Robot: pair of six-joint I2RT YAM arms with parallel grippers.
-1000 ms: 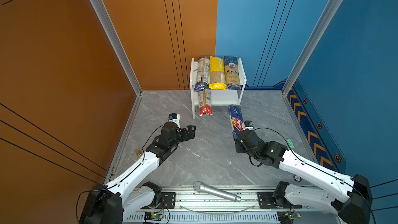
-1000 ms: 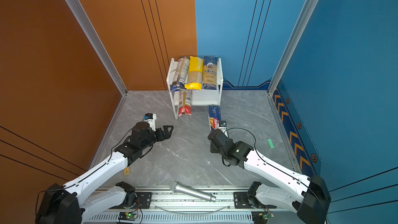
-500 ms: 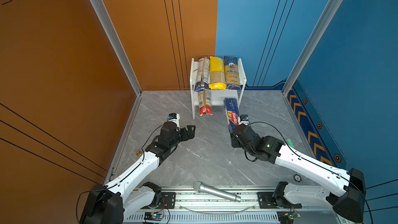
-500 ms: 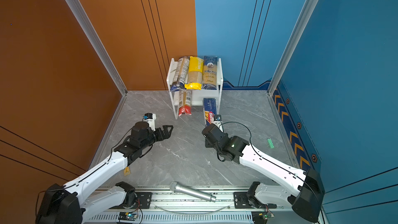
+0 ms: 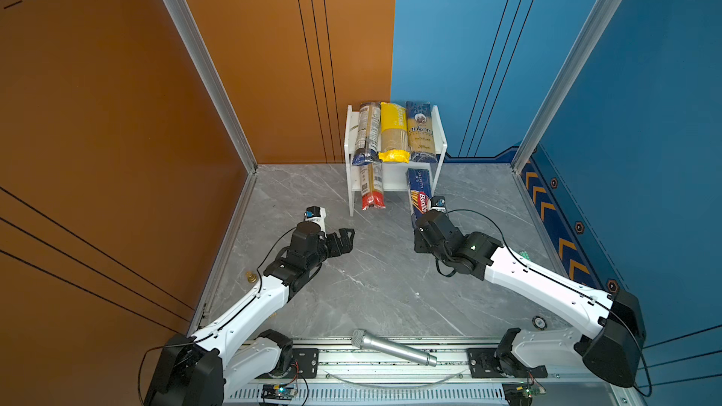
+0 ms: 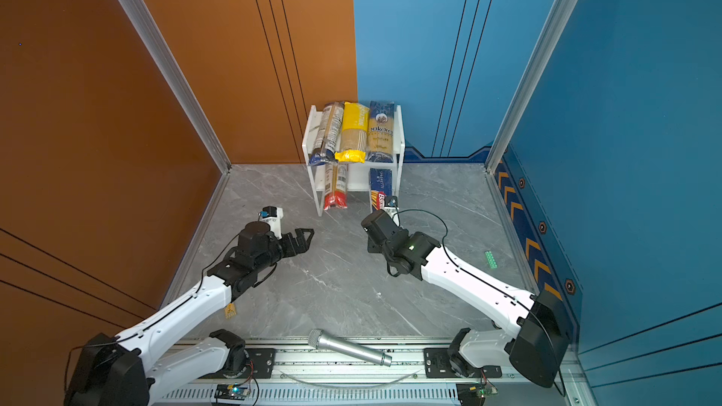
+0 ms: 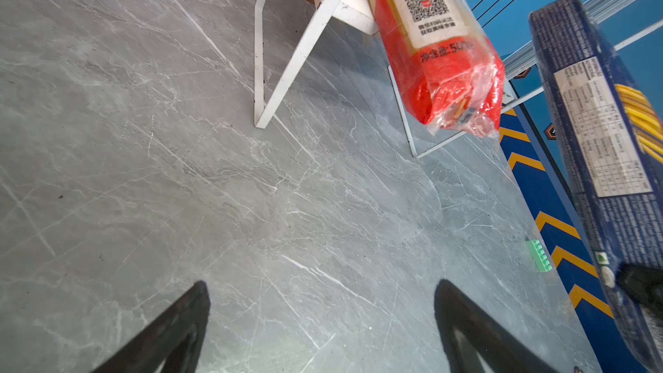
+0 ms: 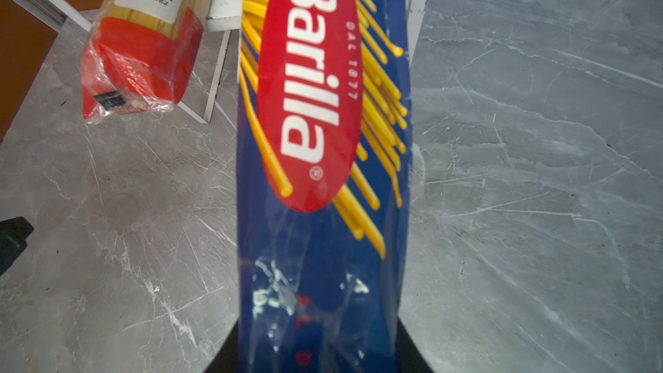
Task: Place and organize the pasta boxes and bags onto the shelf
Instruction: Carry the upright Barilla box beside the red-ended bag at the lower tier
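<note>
The white two-tier shelf (image 5: 394, 178) stands against the back wall. Its top board carries three packs side by side: a clear one with dark-blue ends (image 5: 367, 132), a yellow one (image 5: 394, 130) and the dark-blue Ankara (image 5: 420, 130). A red-ended pack (image 5: 371, 191) lies on the lower board and sticks out in front. My right gripper (image 8: 317, 346) is shut on the near end of the dark-blue Barilla pack (image 5: 420, 195). The pack's far end reaches into the lower tier at the right. My left gripper (image 5: 345, 240) hovers open and empty over the floor, left of the shelf.
A silver microphone (image 5: 392, 347) lies on the front rail. A small green piece (image 6: 491, 259) sits on the floor near the right wall. An orange wall closes the left side and a blue wall the right. Grey marble floor (image 5: 371, 279) lies between the arms.
My right gripper has carried the Barilla pack forward, so its far end now sits under the shelf's top board. The left arm has not moved.
</note>
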